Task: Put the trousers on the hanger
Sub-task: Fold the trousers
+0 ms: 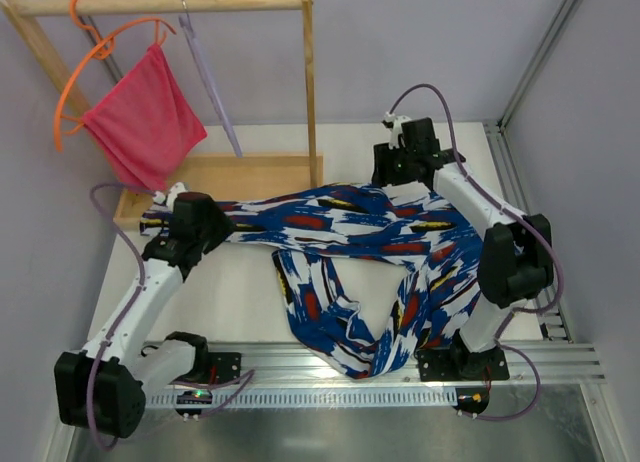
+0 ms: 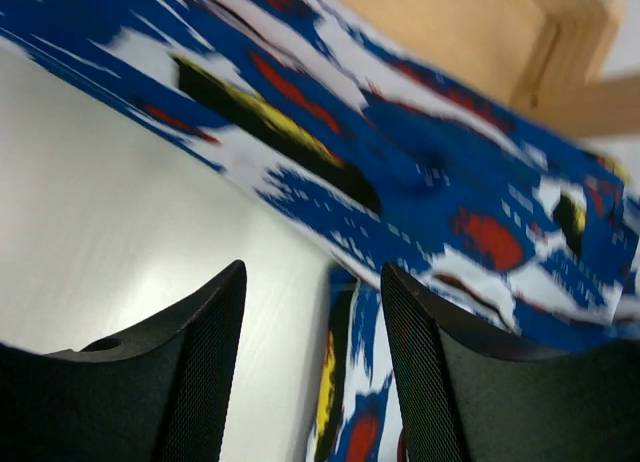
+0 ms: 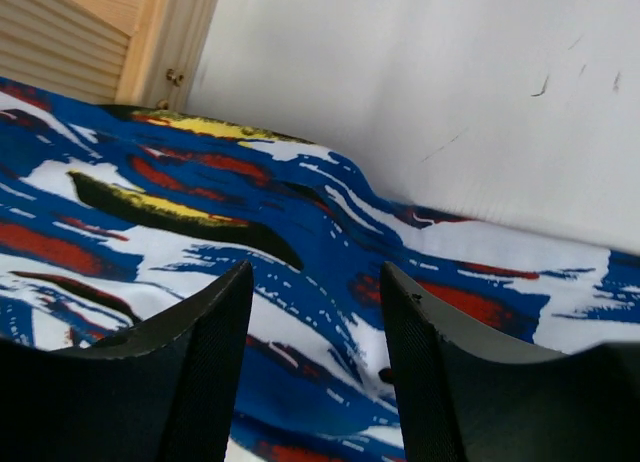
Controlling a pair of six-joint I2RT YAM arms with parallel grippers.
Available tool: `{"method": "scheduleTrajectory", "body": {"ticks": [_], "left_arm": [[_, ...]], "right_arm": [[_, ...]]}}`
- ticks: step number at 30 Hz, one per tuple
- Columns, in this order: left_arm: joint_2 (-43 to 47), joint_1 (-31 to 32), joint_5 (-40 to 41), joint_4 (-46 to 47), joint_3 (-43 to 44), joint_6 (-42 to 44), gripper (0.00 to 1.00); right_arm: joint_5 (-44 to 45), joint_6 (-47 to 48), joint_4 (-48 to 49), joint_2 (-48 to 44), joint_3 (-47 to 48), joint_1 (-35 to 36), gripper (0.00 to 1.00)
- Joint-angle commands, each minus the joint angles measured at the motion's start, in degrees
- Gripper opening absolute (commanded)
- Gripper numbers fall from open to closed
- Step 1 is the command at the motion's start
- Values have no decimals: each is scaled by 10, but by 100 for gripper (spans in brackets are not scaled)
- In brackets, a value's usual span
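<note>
The trousers (image 1: 345, 227), in a blue, white, red and black print, lie spread flat across the table, with their legs folding toward the near edge. My left gripper (image 1: 165, 212) stands open at their left end. In the left wrist view the left gripper (image 2: 313, 292) has bare table and a strip of trousers (image 2: 400, 152) between its fingers, gripping nothing. My right gripper (image 1: 398, 178) is open above the back edge of the trousers. In the right wrist view the right gripper (image 3: 315, 287) hovers just over the trousers (image 3: 200, 202). The pale lavender hanger (image 1: 207, 74) hangs from the wooden rail.
A wooden rack (image 1: 308, 82) stands at the back on a low wooden tray base (image 1: 240, 172). An orange hanger (image 1: 95, 57) on its rail carries a pink-red cloth (image 1: 145, 122). Metal rails (image 1: 330, 367) run along the near edge.
</note>
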State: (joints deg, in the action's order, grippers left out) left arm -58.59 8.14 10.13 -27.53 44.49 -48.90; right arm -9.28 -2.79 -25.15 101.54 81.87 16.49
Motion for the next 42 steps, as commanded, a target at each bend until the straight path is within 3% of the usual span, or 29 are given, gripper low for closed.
{"method": "scheduleTrajectory", "body": {"ticks": [1,2,5,11,15,19,22,23,26,28,30,31,32,35,38,42], "left_arm": [[4,92,14,2,-33,-24,57],[-6,138,23,11,-40,-32,57],[-56,190,26,50,-67,-52,59],[-150,228,-10,142,-93,-100,61],[-200,234,-33,192,-97,-121,61],[-260,253,-39,211,-81,-138,62],[-297,270,-21,187,-68,-159,59],[-303,274,-20,179,-68,-163,50],[-284,277,18,123,-64,-190,26],[-233,276,73,47,-56,-199,25],[-190,276,117,-16,-29,-214,17],[-149,277,159,-70,-19,-225,12],[-126,276,181,-99,-1,-234,0],[-61,272,263,-174,10,-279,0],[-40,221,270,-232,23,-296,0],[-47,175,327,-370,110,-365,1]], "right_arm": [[-1,-47,-4,-104,-22,-1,57],[-6,-55,-8,-114,-36,-1,57],[-4,-93,-15,-171,-88,-1,57],[52,-174,6,-279,-218,-1,57],[115,-180,-21,-309,-224,-1,57],[123,-182,-29,-345,-232,-1,57],[125,-185,-25,-367,-245,-1,57],[126,-186,-25,-369,-249,-2,57],[134,-188,-29,-376,-253,-1,57],[148,-193,-38,-377,-254,-2,57],[177,-206,-47,-376,-251,-1,57],[194,-229,-60,-375,-249,-2,57],[207,-250,-66,-372,-248,-1,57],[250,-305,-87,-363,-249,-1,57],[276,-332,-97,-357,-259,-2,57],[309,-358,-110,-357,-282,-1,55]]}}
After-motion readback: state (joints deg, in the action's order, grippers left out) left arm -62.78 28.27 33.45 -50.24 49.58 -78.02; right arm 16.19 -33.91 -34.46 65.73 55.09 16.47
